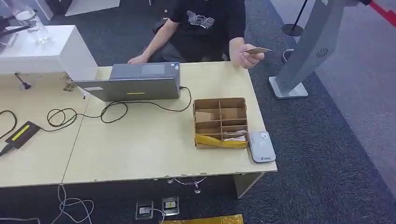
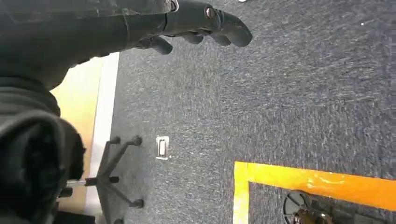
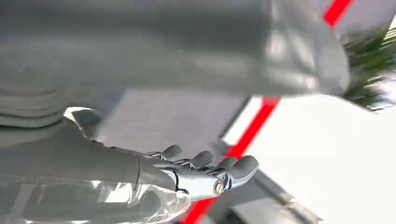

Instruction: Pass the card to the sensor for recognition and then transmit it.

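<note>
Right hand (image 3: 205,175) closest to its wrist cam: fingers straight and apart, nothing held. Left hand (image 2: 196,25) likewise empty, fingers loosely extended above carpet (image 2: 299,93). Card (image 1: 257,50) is well apart from both, pinched in person's hand (image 1: 247,55) past the desk (image 1: 140,140); sensor (image 1: 261,146) beside cardboard box (image 1: 220,122).

No legible text anywhere. White graphic on person's black shirt (image 1: 201,19): too small to read. Small dark mark on grey card reader (image 1: 261,146) at bench (image 1: 140,149) corner: unreadable. Yellow label on laptop (image 1: 135,86) edge: blurred.
</note>
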`<action>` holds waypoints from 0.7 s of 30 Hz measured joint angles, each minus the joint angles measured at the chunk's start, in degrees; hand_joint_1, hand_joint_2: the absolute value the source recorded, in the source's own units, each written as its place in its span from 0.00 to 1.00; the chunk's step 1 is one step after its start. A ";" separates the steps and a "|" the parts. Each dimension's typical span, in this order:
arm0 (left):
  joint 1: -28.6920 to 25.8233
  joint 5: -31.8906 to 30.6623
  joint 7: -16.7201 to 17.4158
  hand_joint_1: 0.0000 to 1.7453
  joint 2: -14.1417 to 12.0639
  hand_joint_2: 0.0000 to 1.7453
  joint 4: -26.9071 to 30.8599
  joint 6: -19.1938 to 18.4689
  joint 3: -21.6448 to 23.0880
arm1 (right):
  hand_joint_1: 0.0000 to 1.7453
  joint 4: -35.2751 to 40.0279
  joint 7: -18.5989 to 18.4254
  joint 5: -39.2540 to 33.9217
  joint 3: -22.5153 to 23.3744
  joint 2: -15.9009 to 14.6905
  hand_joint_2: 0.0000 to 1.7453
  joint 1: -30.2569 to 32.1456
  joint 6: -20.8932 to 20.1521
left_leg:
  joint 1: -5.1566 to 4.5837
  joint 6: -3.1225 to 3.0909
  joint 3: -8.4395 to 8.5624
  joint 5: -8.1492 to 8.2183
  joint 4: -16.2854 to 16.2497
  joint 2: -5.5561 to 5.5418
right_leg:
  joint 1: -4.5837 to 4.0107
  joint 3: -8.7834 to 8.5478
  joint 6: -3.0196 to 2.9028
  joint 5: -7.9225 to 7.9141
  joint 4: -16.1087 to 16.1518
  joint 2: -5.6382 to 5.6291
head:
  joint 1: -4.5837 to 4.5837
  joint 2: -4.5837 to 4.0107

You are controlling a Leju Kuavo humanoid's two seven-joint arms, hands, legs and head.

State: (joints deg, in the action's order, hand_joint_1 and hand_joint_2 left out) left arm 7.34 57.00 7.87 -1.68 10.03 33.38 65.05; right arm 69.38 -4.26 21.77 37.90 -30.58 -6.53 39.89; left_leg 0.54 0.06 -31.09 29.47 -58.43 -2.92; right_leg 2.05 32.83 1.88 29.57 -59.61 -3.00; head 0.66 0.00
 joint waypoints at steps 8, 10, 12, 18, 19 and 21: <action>0.04 -0.02 -2.05 0.00 -0.39 0.00 0.00 -0.65 0.04 | 0.00 7.87 -5.26 6.83 -17.39 -3.90 1.00 -4.83 -2.08 | 0.00 0.00 -0.14 -0.13 0.01 -0.20 | 0.02 0.04 0.00 -0.01 -0.06 0.18 | 0.02 0.00; 0.24 -0.02 -2.43 0.00 -0.59 0.00 0.00 -0.98 0.11 | 0.00 10.52 -8.75 10.96 -24.12 -5.62 1.00 -6.99 -3.32 | 0.07 0.07 -0.05 -0.18 0.00 -0.23 | -0.07 0.04 -0.01 -0.01 -0.03 0.17 | -0.02 0.00; 0.40 -0.02 -2.60 0.00 -0.63 0.00 0.00 -1.14 0.39 | 0.00 11.96 -10.32 12.72 -28.74 -6.49 1.00 -8.14 -4.20 | 0.11 0.02 -0.06 -0.28 -0.01 -0.79 | -0.10 -0.02 0.00 -0.01 0.00 0.67 | 0.02 0.00; 0.03 -0.11 -2.80 0.00 -0.66 0.00 0.00 -1.68 0.66 | 0.00 14.34 -10.58 13.55 -40.97 -7.21 1.00 -14.13 -7.57 | 0.10 0.04 -0.37 -0.35 -0.01 -0.75 | -0.06 0.20 -0.01 -0.03 -0.02 0.59 | -0.04 0.00; 0.08 -0.11 -2.86 0.00 -0.66 0.00 0.00 -1.75 0.90 | 0.00 15.18 -10.89 14.31 -44.17 -7.39 1.00 -15.78 -8.67 | 0.12 0.04 -0.22 -0.35 -0.01 -0.58 | -0.09 0.21 -0.01 -0.03 -0.01 0.54 | -0.02 0.00; 0.20 -0.11 -2.93 0.00 -0.66 0.00 0.00 -1.77 0.96 | 0.00 16.52 -11.72 15.78 -49.10 -7.43 1.00 -18.01 -10.54 | 0.15 0.04 -0.23 -0.36 -0.02 -0.80 | -0.12 0.18 -0.01 -0.03 -0.01 0.64 | 0.02 0.00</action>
State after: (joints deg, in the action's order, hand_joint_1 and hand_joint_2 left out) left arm 7.54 56.89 4.94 -2.34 10.03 31.61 66.01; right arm 85.90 -15.98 37.55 -11.20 -38.01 -24.54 29.35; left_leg 0.68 0.10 -31.32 29.11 -58.44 -3.72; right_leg 1.93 33.01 1.87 29.54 -59.62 -2.36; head 0.68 0.00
